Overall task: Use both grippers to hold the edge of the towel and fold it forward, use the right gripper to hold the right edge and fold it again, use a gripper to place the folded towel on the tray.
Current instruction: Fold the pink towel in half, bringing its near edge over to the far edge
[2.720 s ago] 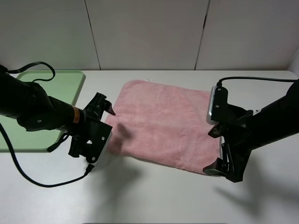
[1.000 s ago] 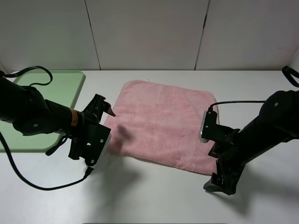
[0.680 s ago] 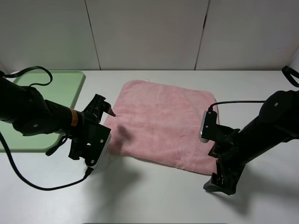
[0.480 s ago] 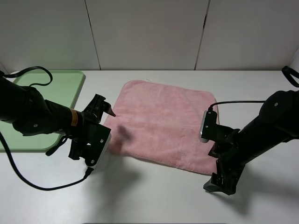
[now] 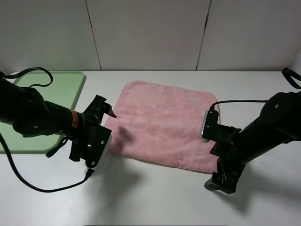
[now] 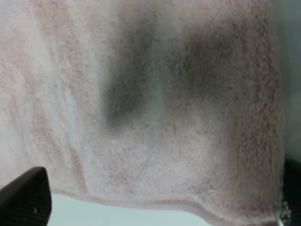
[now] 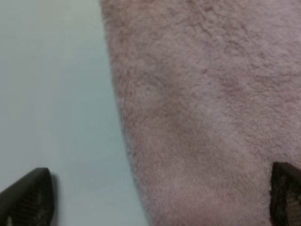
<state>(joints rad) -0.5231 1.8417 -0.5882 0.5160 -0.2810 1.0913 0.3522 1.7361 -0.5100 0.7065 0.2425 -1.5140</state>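
Towel lies flat and unfolded on table, right of tray and apart from it. Left gripper: spread wide at the near left corner, unmoved over the last seconds. Right gripper: spread wide, has dropped low to the near right corner; both now look set for the first pinch. Wrist views add what the high view hides: hem lies between the left jaws; right jaws straddle the cloth's border, nothing pinched.

1. You see the towel as plush, fuzzy terry cloth, matt, with a thin stitched hem.
2. Your tray looks like smooth, faintly glossy plastic.
3. Your table is smooth and matt.
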